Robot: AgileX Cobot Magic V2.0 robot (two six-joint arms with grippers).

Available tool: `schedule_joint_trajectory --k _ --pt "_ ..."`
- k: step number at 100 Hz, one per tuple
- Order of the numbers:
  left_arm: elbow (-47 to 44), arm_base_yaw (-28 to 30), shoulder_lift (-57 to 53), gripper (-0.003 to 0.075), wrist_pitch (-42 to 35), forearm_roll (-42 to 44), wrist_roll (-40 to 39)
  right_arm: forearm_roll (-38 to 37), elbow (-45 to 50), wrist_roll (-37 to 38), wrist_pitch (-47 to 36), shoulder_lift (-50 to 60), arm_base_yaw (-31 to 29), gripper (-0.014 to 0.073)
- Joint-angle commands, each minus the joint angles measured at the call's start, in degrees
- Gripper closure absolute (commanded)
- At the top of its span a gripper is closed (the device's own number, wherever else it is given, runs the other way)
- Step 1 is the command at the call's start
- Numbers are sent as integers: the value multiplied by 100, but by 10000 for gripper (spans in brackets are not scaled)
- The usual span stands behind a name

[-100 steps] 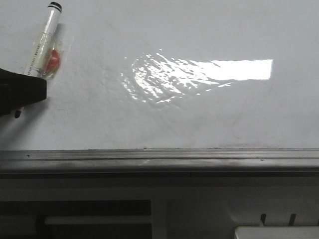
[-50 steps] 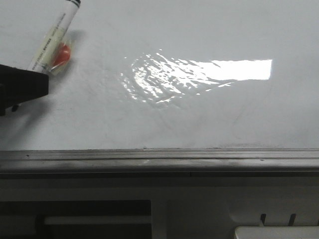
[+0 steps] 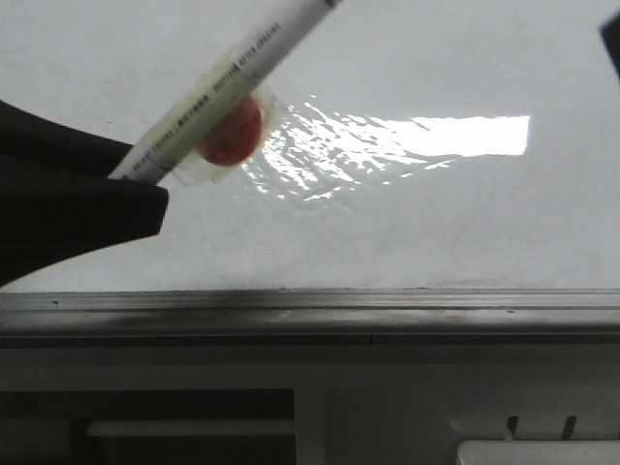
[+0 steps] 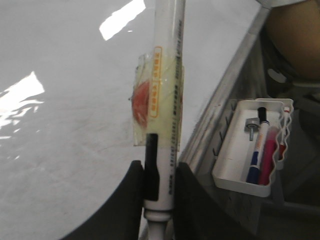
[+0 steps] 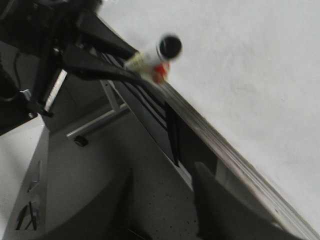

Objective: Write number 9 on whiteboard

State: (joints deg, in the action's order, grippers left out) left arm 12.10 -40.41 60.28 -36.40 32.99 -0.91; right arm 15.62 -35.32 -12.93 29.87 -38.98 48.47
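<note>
The whiteboard (image 3: 436, 223) is glossy white with a bright glare patch and faint smudges. I see no number 9 on it. My left gripper (image 3: 136, 179) is shut on a white marker pen (image 3: 228, 73) that has a red disc (image 3: 232, 131) taped to it. The pen slants up to the right over the board, its far end out of the front view. In the left wrist view both fingers clamp the pen (image 4: 167, 75) near its writing tip. My right gripper (image 5: 162, 200) is open and empty, above the board's edge. The right wrist view shows the pen's black end (image 5: 170, 46).
A grey metal rail (image 3: 310, 310) runs along the board's near edge. A white tray (image 4: 235, 172) with several markers hangs beside the rail. A dark shape (image 3: 612, 44) shows at the front view's top right corner.
My left gripper has moved right with the pen, which now looks larger and reaches the left end of the glare patch. A dark shape has entered at the top right.
</note>
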Motion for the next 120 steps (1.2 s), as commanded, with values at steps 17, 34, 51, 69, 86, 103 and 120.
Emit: schedule_joint_trajectory --k 17,34,51,69,86,103,120 --pt "152 -39 -73 740 -502 350 -54 74 -830 -83 -542 -944 300 227" --pt "152 -39 -73 740 -502 350 -54 74 -1184 -83 -514 -1502 300 227" --pt "152 -39 -73 740 -502 350 -54 88 -1389 -83 -495 -1953 300 258" --pt "152 -39 -73 740 -502 350 -54 102 -1411 -83 -552 -2154 300 279" --pt "152 -39 -73 740 -502 350 -54 248 -1411 -83 -866 -2178 300 280" --pt "152 -39 -73 740 -502 350 -54 271 -1423 -83 -848 -2219 300 325" --pt "152 -39 -73 740 -502 350 -54 393 -1423 -83 -838 -2273 300 383"
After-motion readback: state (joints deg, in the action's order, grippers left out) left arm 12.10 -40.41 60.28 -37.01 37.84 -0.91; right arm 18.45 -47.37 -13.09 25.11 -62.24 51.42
